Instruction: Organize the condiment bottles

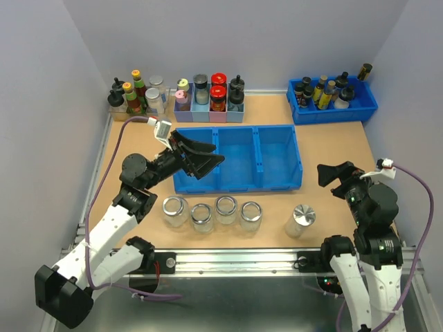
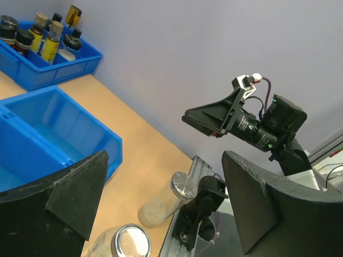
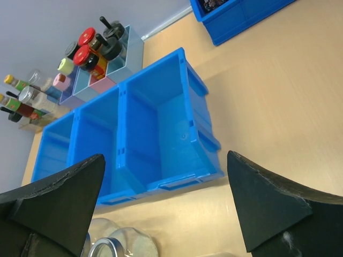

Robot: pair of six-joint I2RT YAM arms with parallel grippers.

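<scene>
- The left gripper is hanging with its fingers spread apart and holding nothing, above the left compartment of the blue bin, which is sitting mid-counter
- The right gripper is likewise standing apart and empty, hovering near the right edge of the counter, just beyond the lidded jar
- The four open jars are standing upright in a close row along the near edge, left of centre; the lidded jar is standing alone, apart from them, toward the near right corner
- No jar is sitting in the bin yet, so the step in hand is looking like a first reach
- For the left arm, the jar at the left end of the row is looking like the safest pick, since its outer side is free
- The fingers should be coming down on the far and near sides of the glass body, below the metal rim, rather than wedging between neighbours
- The glass is probably slick, so a centred, level closing is mattering; an off-centre pinch is risking a tip into the next jar
- Lifting clear of the bin's near wall before travelling over it is keeping the jar from clipping the rim
</scene>
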